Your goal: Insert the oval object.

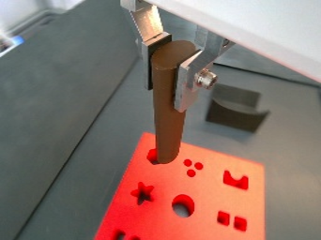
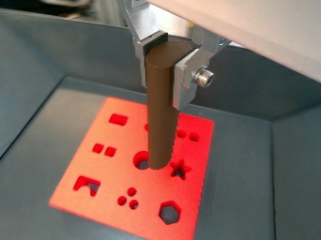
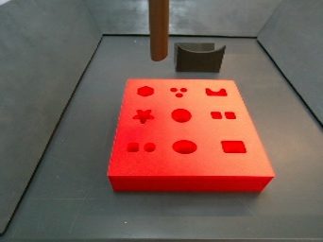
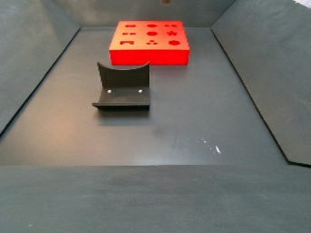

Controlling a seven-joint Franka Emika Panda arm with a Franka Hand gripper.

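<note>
I see the red board (image 3: 190, 142) with its shaped holes lying flat, and a dark U-shaped block (image 3: 199, 58) well behind it (clear of the peg). My gripper (image 1: 168, 58) hangs above the board, fingers clamped on the brown peg (image 2: 160, 103), held upright.

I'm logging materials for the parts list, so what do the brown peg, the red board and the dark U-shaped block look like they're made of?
The brown peg, gripped between the claw's silver plates above the board, looks like wood or wood-toned plastic: matte, even brown, no grain visible. The red board looks like moulded or printed plastic: uniform bright red, crisp cut-outs, slight sheen. The U-shaped block looks like dark grey matte plastic, possibly metal.
</note>
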